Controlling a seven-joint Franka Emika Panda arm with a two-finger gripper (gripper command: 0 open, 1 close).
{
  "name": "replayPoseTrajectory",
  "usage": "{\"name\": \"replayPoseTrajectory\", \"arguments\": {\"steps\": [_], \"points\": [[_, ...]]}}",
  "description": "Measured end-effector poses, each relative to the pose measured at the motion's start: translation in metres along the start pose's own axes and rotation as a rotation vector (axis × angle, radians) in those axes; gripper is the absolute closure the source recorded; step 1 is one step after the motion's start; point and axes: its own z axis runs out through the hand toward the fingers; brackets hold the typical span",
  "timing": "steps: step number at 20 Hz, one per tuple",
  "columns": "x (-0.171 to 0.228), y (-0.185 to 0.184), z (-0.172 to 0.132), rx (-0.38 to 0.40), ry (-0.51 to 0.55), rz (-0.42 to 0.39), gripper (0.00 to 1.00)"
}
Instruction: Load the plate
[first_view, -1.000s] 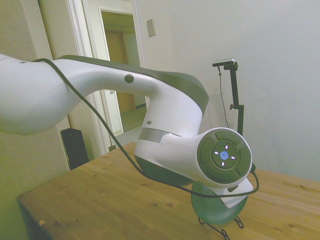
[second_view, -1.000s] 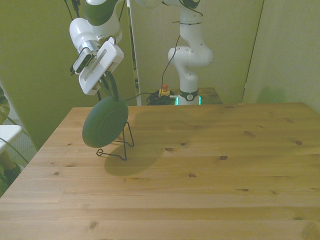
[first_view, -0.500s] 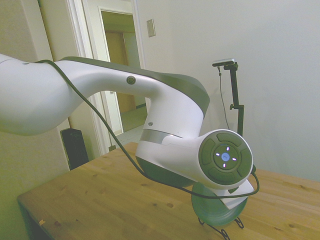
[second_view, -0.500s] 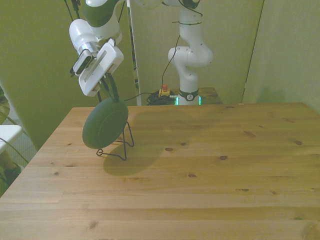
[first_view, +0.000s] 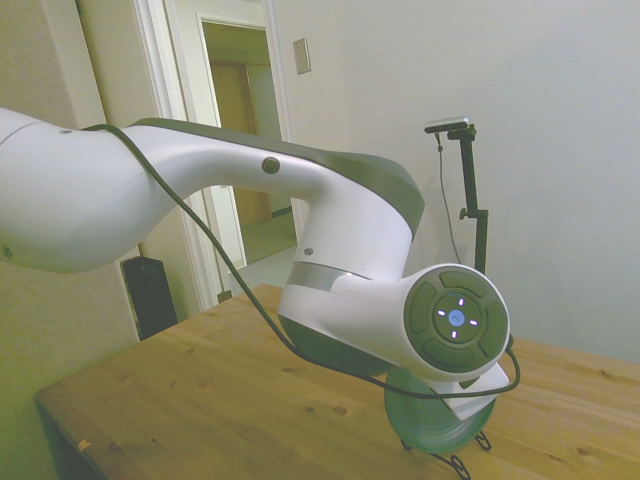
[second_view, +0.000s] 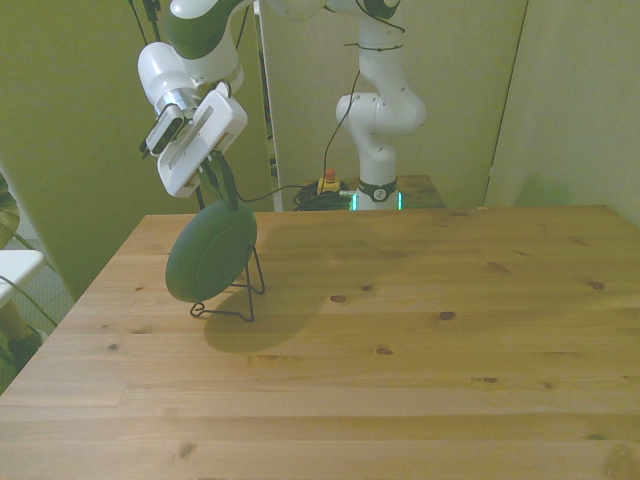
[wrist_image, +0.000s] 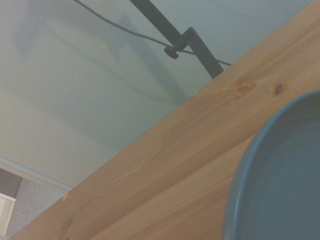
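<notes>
I see the plate (second_view: 211, 253) standing on edge in the wire rack (second_view: 243, 293), just below the gripper (second_view: 218, 178). Cannot tell its finger state.

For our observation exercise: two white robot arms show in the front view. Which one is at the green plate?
The arm at the front view's upper left, its claw at the plate's top rim; the other arm stands upright behind the table.

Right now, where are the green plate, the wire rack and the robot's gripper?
plate (second_view: 210, 252), front view, middle of its back face.
wire rack (second_view: 243, 298), front view, black leg below the plate.
gripper (second_view: 222, 185), front view, between fingertips at the plate's top rim.
</notes>
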Motion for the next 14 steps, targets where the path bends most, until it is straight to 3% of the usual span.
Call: {"name": "replayPoseTrajectory", "arguments": {"steps": [14], "points": [[-0.005, -0.003, 0.013, -0.001, -0.035, -0.005, 1.00]]}}
